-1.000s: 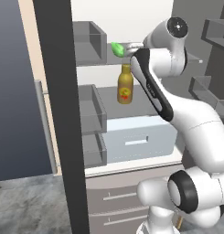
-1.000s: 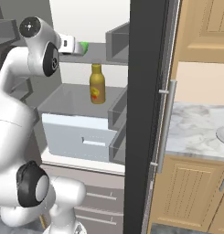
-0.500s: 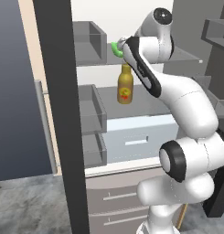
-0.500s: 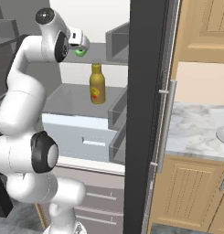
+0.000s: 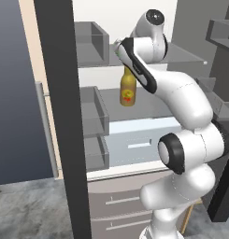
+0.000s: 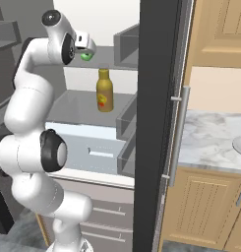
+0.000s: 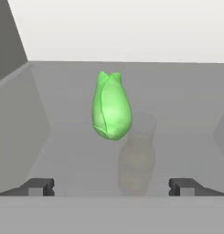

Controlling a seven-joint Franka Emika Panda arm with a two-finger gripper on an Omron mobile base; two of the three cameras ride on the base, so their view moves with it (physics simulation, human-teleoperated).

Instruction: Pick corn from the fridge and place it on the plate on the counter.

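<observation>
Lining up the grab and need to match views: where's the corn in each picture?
Left base view: hidden behind the arm at upper centre, straight above the amber bottle.
Right base view: corn upper left, at the shelf above the bottle.
Hand view: centre, slightly left, on the grey shelf ahead of the open jaws.
Shared landmark: the amber bottle, in both base views.
</observation>
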